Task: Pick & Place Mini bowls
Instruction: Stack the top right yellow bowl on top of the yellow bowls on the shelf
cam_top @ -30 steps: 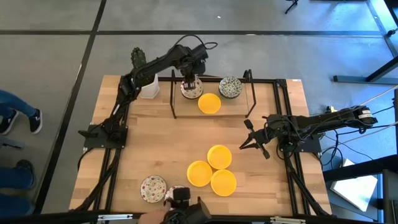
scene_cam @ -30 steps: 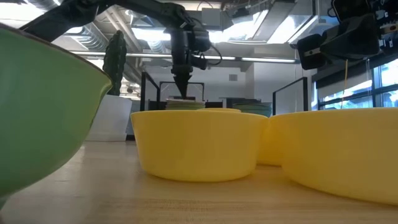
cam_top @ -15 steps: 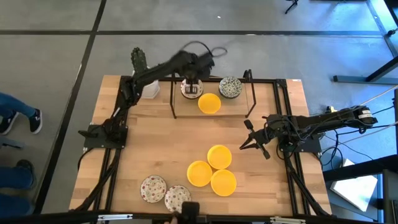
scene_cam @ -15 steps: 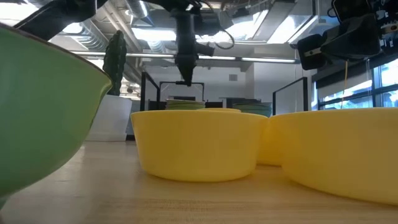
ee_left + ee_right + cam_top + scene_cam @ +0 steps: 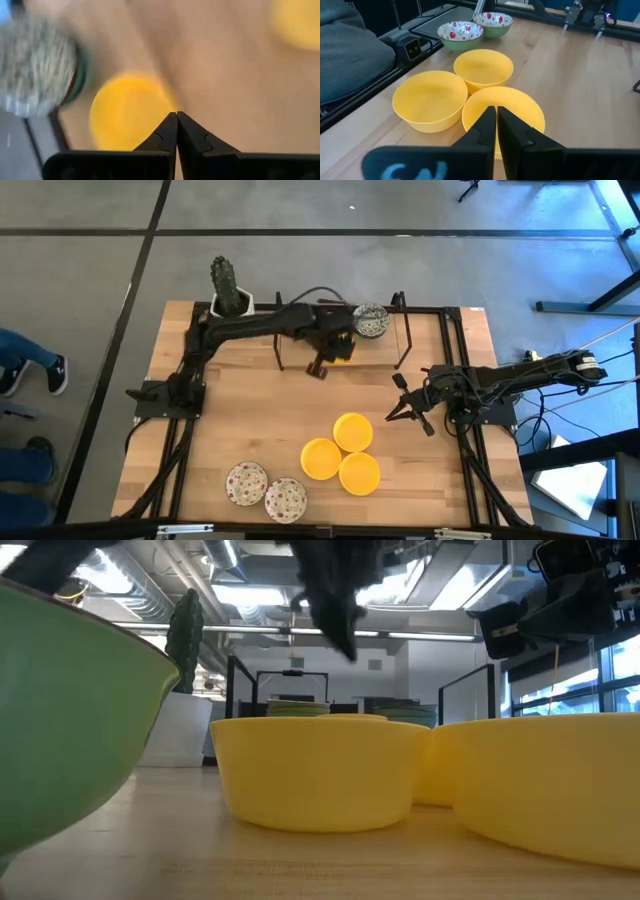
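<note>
Small round shallow bowls sit in three groups on a light wooden surface (image 5: 250, 410). Near the front middle, three plain yellow bowls (image 5: 341, 455) cluster with rims touching or nearly touching; the right wrist view shows them empty and glossy inside (image 5: 483, 67). At the front left edge stand two white bowls with a red-pink speckled pattern (image 5: 266, 490), side by side, green on the outside in the right wrist view (image 5: 475, 25). At the back, a white bowl with a green-grey pattern (image 5: 371, 320) sits beneath a thin black metal frame (image 5: 402, 330), and just beside it a single yellow bowl (image 5: 345, 350) is partly hidden by the left arm

The left gripper (image 5: 321, 366) hangs above the surface at the back, just in front of that yellow bowl. Its fingers (image 5: 167, 135) are pressed together, tips meeting, holding nothing; its wrist view looks down on the blurred yellow bowl (image 5: 127, 112) and the green-grey patterned bowl (image 5: 37, 70)

The right gripper (image 5: 396, 402) waits at the right side of the surface, well apart from the bowls, pointing toward the yellow cluster. Its fingers (image 5: 490, 127) are closed together and empty

A white pot with a green cactus (image 5: 228, 290) stands at the back left corner. A person's leg and shoe (image 5: 35, 365) show on the floor at far left
</note>
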`<action>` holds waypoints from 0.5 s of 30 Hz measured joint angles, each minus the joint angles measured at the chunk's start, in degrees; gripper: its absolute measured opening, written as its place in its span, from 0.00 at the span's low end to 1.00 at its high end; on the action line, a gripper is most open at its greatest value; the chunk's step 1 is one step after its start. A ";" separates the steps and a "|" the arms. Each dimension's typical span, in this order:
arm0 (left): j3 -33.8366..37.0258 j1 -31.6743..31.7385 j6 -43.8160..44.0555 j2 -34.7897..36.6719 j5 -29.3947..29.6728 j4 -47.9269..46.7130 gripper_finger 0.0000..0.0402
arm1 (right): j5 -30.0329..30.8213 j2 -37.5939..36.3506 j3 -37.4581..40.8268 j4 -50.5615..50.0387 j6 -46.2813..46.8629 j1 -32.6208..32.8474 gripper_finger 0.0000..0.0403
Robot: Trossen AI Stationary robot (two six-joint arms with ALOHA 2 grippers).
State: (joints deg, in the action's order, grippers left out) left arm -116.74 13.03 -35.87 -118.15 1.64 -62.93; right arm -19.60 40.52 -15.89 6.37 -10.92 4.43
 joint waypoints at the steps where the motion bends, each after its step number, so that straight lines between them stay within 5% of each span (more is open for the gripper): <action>1: 1.77 -1.00 -0.32 2.03 -1.09 1.36 0.00 | 0.00 0.09 0.30 0.46 0.01 0.00 0.05; 7: 20.30 -7.53 3.95 22.61 1.58 14.16 0.00 | 0.05 0.12 1.46 2.08 -0.04 0.00 0.05; 15: 68.24 -20.21 16.56 58.22 18.43 57.33 0.00 | 0.07 0.23 1.47 4.65 -0.23 0.00 0.05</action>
State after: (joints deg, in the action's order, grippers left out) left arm -48.50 -7.18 -19.31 -59.93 20.06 -5.60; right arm -19.53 40.75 -14.41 11.02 -11.14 4.43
